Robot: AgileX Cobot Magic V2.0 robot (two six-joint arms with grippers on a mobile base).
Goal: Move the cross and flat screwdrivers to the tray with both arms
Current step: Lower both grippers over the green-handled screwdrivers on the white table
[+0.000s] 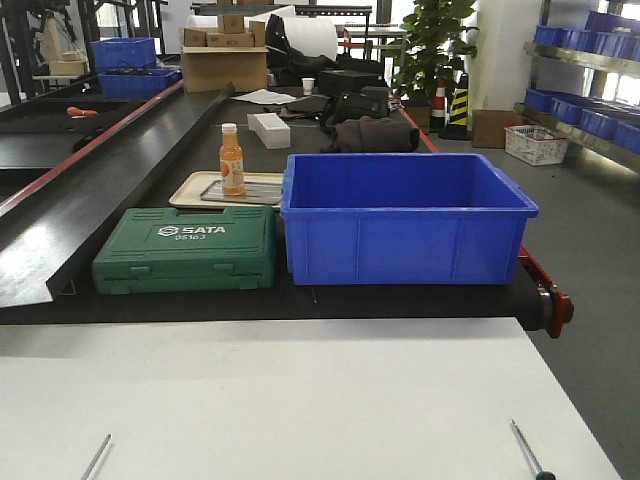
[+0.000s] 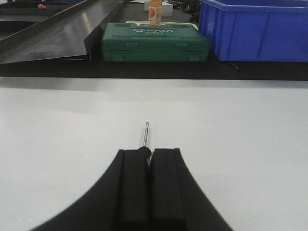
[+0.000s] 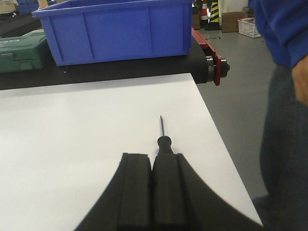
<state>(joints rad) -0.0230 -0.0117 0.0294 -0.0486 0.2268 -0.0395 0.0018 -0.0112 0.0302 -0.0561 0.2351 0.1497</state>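
My left gripper (image 2: 149, 151) is shut and empty; of a screwdriver (image 2: 146, 132) only the thin metal shaft and the dark tip of its handle show ahead of the jaws, on the white table (image 2: 72, 125). My right gripper (image 3: 153, 156) is shut and empty; beyond it lies a black-handled screwdriver (image 3: 163, 142), whose shaft points forward near the table's right edge. In the front view both shafts show at the bottom, one on the left (image 1: 97, 457) and one on the right (image 1: 527, 450); the grippers are out of that frame. The beige tray (image 1: 195, 187) lies beyond on the black belt. I cannot tell which tip is cross or flat.
An orange bottle (image 1: 232, 159) stands on the tray. A green SATA case (image 1: 187, 248) and a big blue bin (image 1: 405, 218) sit at the belt's near edge, in front of the tray. A person in blue (image 3: 284, 96) stands by the table's right side.
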